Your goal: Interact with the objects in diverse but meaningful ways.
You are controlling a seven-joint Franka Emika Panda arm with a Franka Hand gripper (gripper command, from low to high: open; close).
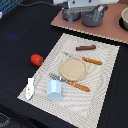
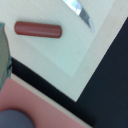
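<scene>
My gripper (image 1: 84, 10) hangs at the back over the pink board (image 1: 107, 31); its jaws are part open. Right under it is the grey saucepan (image 1: 94, 17), which also shows as a grey blur (image 2: 14, 120) in the wrist view. The brown sausage (image 1: 86, 48) (image 2: 37, 29) lies on the striped placemat (image 1: 102, 85) near its far edge. On the dark cloth at the exterior view's left rests the red tomato (image 1: 36, 59). The light blue cup (image 1: 54, 90) and the white-and-blue fish (image 1: 31, 87) sit at the mat's near left corner.
A round wooden plate (image 1: 73, 68) sits mid-mat. An orange-handled knife (image 1: 91, 61) (image 2: 82, 12) lies beyond it and an orange-handled fork (image 1: 70, 82) in front. A bowl (image 1: 125, 19) stands at the board's right end. A dark grey-green shape (image 2: 2, 55) cuts into the wrist view's edge.
</scene>
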